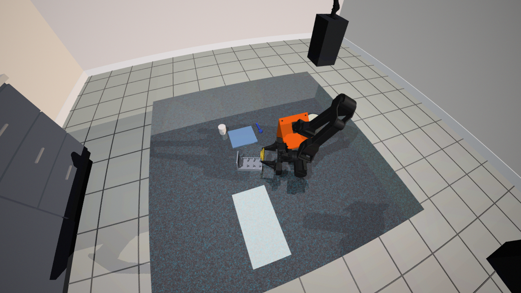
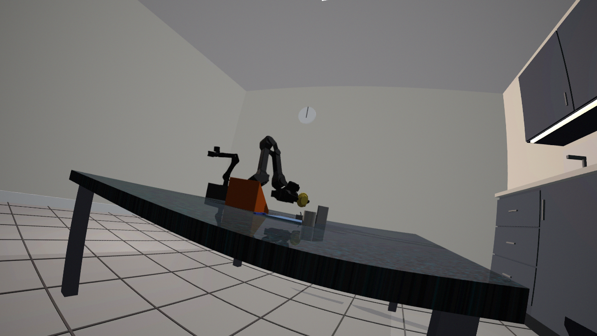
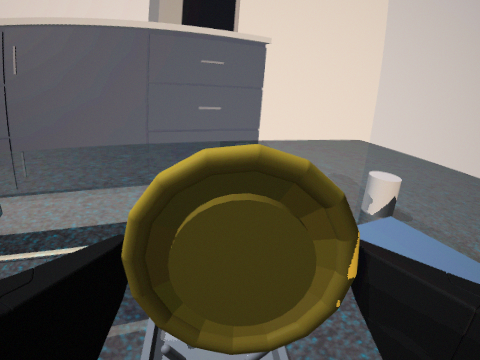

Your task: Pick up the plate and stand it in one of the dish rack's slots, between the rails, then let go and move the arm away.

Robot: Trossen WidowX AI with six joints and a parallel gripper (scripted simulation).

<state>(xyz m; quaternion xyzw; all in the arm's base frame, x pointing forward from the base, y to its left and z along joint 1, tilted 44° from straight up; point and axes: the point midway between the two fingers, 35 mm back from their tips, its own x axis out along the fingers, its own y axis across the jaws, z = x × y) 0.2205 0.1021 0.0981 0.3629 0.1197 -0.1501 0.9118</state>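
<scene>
Gray cabinets [image 1: 29,160] [image 2: 559,234] [image 3: 80,85] and a tiled floor [image 1: 109,204] [image 2: 137,292] surrounded a dark speckled table [image 1: 193,218] [image 2: 375,250] [image 3: 90,167]; round clock [image 2: 307,115] on the wall behind.

Gripper [image 1: 263,156] [image 2: 302,199] [image 3: 240,252] was spread wide but clamped on the yellow plate [image 1: 262,154] [image 2: 302,199] [image 3: 242,250], one finger at each side of the rim. Plate was up on edge, its face toward the wrist camera, held above the table. From the top it lined up with the near-arm end of the gray dish rack [image 1: 250,163] [image 2: 322,216] [image 3: 280,353]; not seated in a slot, per the exterior view, where it hung higher than the rack.

Black arm [image 1: 324,127] [image 2: 277,167] arched up and over from beside the orange block [image 1: 293,122] [image 2: 244,194].

Other items: blue mat [image 1: 242,136] [image 2: 286,218] [image 3: 425,245] flat near the rack, white cup [image 1: 222,129] [image 2: 308,218] [image 3: 384,192] upright just beside the mat, small blue tool [image 1: 259,127] on the mat's other side. Pale rectangular sheet [image 1: 261,226] lay apart from the rack, on the side away from the mat.
</scene>
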